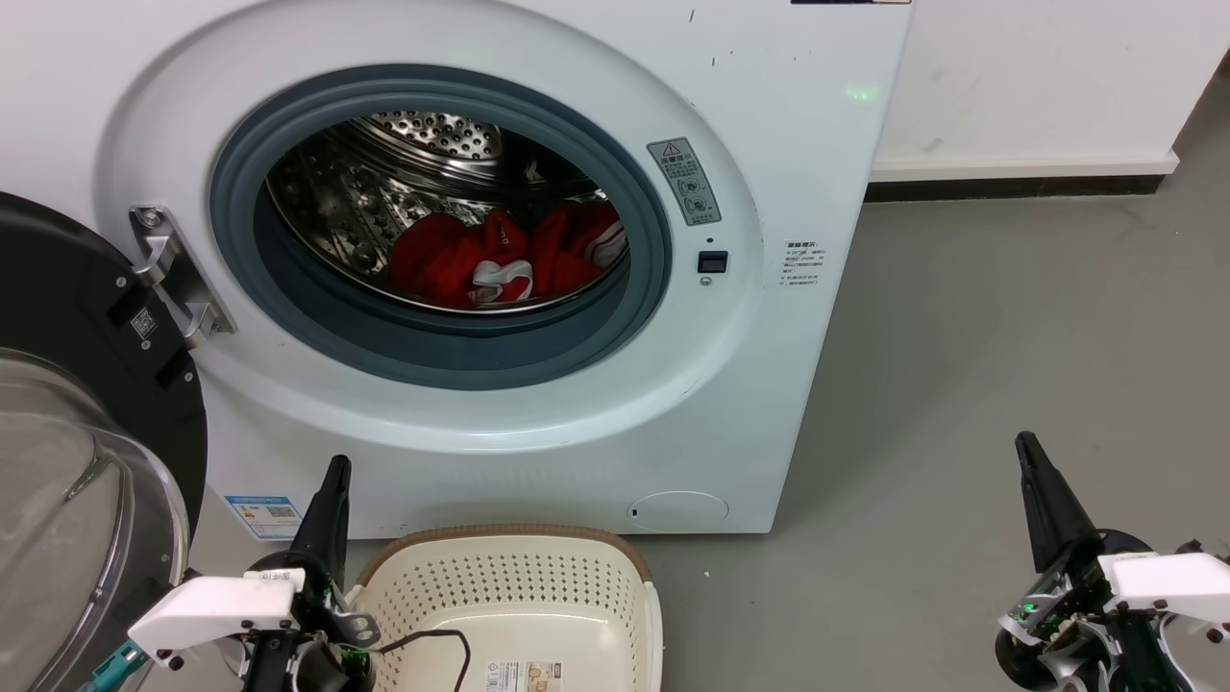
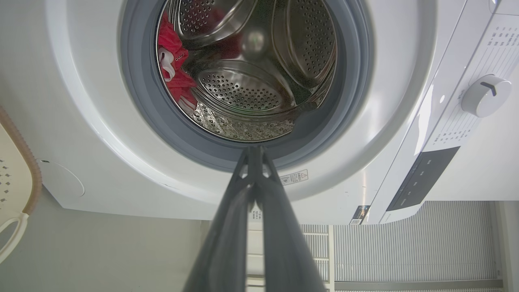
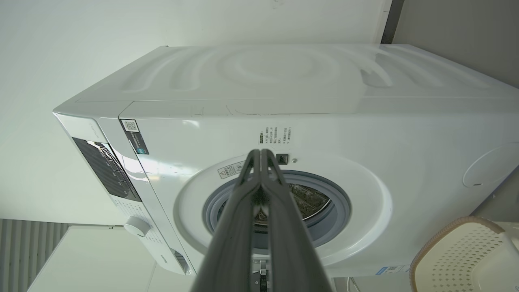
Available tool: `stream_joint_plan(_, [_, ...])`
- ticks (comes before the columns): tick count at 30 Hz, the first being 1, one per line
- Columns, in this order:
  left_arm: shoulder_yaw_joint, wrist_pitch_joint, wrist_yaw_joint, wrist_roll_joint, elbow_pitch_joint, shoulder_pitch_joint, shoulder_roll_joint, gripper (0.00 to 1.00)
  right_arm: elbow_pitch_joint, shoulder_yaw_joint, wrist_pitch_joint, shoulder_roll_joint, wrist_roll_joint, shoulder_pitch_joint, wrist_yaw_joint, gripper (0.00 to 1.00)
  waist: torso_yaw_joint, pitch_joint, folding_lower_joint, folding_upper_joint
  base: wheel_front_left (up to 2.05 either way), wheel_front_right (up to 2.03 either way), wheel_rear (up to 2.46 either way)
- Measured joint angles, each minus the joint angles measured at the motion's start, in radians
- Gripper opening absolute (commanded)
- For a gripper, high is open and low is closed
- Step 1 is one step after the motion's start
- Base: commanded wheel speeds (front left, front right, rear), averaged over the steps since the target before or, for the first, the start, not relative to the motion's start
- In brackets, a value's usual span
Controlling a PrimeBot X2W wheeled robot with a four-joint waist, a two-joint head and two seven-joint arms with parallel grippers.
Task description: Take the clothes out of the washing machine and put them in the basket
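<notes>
Altogether one washing machine (image 1: 769,384), one basket (image 1: 509,531), one red clothes heap (image 1: 452,259).

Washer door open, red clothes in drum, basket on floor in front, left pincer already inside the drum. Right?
Not quite. The left pincer is outside the drum: the head view shows it low in front of the washing machine, beside the basket. Rest holds: door open, red clothes in the drum, basket on the floor in front.

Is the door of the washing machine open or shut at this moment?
Open. The door is swung out to the left on its hinge, and the red clothes lie uncovered in the drum.
</notes>
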Motion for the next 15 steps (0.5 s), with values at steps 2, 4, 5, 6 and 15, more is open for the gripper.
stream_joint_plan(2, [0.0, 0.0, 0.0, 0.0, 0.0, 0.0, 0.0, 0.0, 0.0, 0.0, 0.0, 0.0, 0.0, 0.0, 0.0, 0.0, 0.0, 0.0, 0.0, 0.0, 0.0, 0.0, 0.0])
stream_joint_plan(4, [0.0, 0.0, 0.0, 0.0, 0.0, 0.0, 0.0, 0.0, 0.0, 0.0, 0.0, 0.0, 0.0, 0.0, 0.0, 0.0, 0.0, 0.0, 0.0, -0.0001, 0.0, 0.0, 0.0])
stream_joint_plan(5, [0.0, 0.0, 0.0, 0.0, 0.0, 0.0, 0.0, 0.0, 0.0, 0.0, 0.0, 0.0, 0.0, 0.0, 0.0, 0.0, 0.0, 0.0, 0.0, 0.0, 0.0, 0.0, 0.0])
stream_joint_plan(6, [0.0, 0.0, 0.0, 0.0, 0.0, 0.0, 0.0, 0.0, 0.0, 0.0, 0.0, 0.0, 0.0, 0.0, 0.0, 0.0, 0.0, 0.0, 0.0, 0.0, 0.0, 0.0, 0.0])
stream_joint_plan(15, [0.0, 0.0, 0.0, 0.0, 0.003, 0.002, 0.0, 1.0, 0.003, 0.0, 0.0, 0.0, 0.0, 0.002, 0.0, 1.0, 0.0, 0.0, 0.0, 0.0, 0.0, 0.0, 0.0])
